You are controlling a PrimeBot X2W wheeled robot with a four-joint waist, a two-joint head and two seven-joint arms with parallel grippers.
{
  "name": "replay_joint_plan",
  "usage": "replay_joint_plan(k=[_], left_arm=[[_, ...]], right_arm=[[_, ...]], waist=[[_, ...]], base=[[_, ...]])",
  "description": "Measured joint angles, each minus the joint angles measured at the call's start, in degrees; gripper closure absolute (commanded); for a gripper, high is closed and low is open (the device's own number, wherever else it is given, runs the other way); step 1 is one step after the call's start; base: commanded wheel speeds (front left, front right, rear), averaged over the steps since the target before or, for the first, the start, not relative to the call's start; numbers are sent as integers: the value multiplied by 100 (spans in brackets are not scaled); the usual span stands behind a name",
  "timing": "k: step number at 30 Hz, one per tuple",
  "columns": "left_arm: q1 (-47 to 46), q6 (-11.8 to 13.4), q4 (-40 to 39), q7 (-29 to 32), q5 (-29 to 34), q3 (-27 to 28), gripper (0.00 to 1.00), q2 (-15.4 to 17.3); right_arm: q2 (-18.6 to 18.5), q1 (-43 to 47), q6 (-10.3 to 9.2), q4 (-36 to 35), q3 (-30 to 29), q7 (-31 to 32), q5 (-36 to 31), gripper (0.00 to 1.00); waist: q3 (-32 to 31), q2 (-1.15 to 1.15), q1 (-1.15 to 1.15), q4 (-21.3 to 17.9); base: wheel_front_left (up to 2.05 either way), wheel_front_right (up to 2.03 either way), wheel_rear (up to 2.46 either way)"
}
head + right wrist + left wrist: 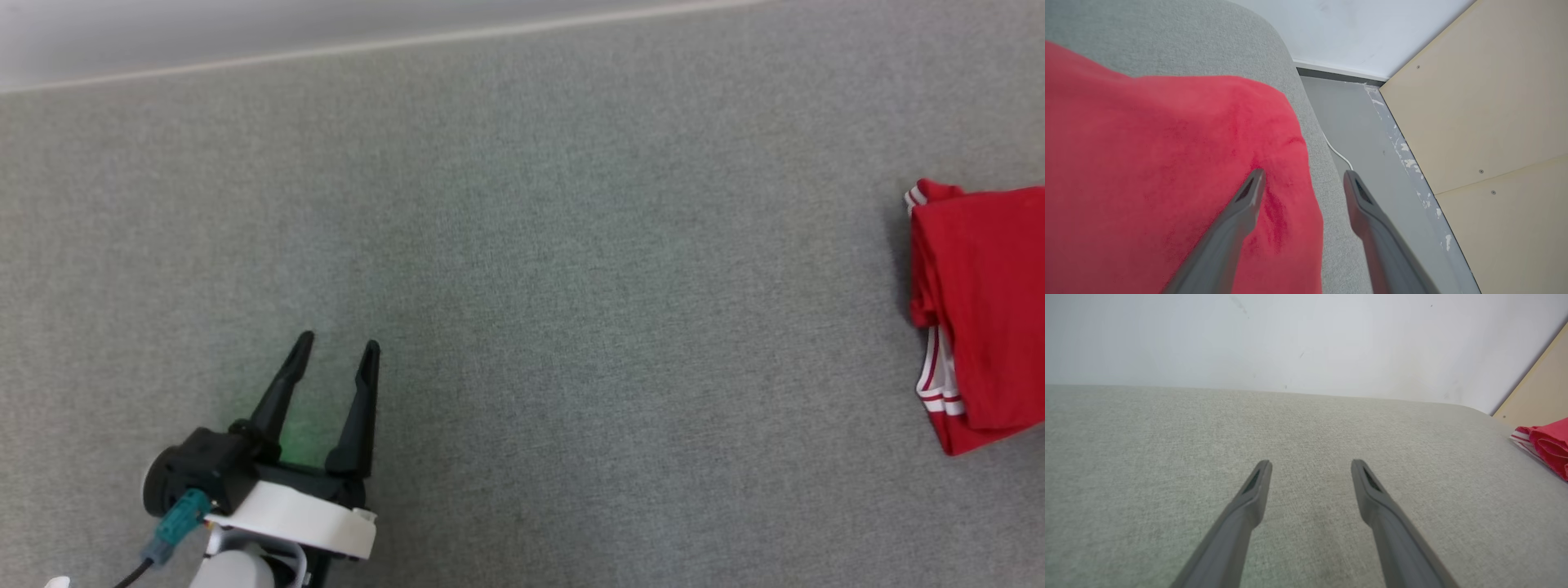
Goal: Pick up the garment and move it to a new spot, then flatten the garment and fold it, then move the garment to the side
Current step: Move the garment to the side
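Broadly, a grey fabric-covered surface (pixel 531 286) is seen spread across the scene, bounded on its far side by a pale wall (pixel 1306 335). At the far right edge of this surface, a red garment (pixel 988 310) with white-striped trim is laid in a folded stack, partly cut off by the right edge of the head view. Beyond the surface's rounded right edge, a beige panel (pixel 1486 102) is set upright, with a strip of grey floor (pixel 1363 134) shown between panel and surface.

The left gripper (pixel 339 340) is held at the near left, well apart from the garment, its fingers spread and nothing caught between them. The right gripper (pixel 1304 172) is poised over the garment's right edge, its fingers likewise parted and clamped on nothing. A thin white cable (pixel 1337 152) is seen lying on the floor just beside the surface.
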Motion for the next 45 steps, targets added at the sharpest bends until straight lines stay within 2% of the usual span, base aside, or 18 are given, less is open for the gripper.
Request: replay_joint_plan(k=[6,10,14,18,21,24,28,35,45], left_arm=[[226,-8,103,0,-16,101,0,-145],[460,-7,146,0,-26,249,0,-235],[748,30,170,0,-33,415,0,-336],[1051,108,148,0,-41,604,0,-389],[1179,135,76,-1,-41,714,0,-426],[1302,137,77,0,23,747,0,-436],[1392,156,64,0,80,800,0,-458],[1473,261,125,0,29,916,0,-493],[1640,189,215,0,349,761,0,-508]], right_arm=[[65,-177,0,118,-87,-308,-312,0],[190,-197,-1,-74,126,-488,-412,0],[366,-64,0,-448,488,-680,-157,0],[549,404,0,-1079,849,-750,402,0],[548,838,0,-1763,1104,-703,882,0],[479,1388,-1,-2499,1165,-673,1279,0],[495,2157,-1,-3506,1072,-748,1458,0],[1113,3687,-1,-4877,578,-916,1255,0],[2120,5062,-1,-5580,302,-1152,820,0]], waist=[[-526,0,0,-1],[-1017,0,-1,8],[-1560,0,-1,42],[-2117,0,-2,104],[-2460,0,-2,181],[-2722,0,-2,288],[-2950,0,-2,446],[-3054,0,-2,588],[-3057,0,-2,559]], base=[[0,0,0],[0,0,0],[0,0,0],[0,0,0],[0,0,0],[0,0,0],[0,0,0],[0,0,0],[0,0,0]])
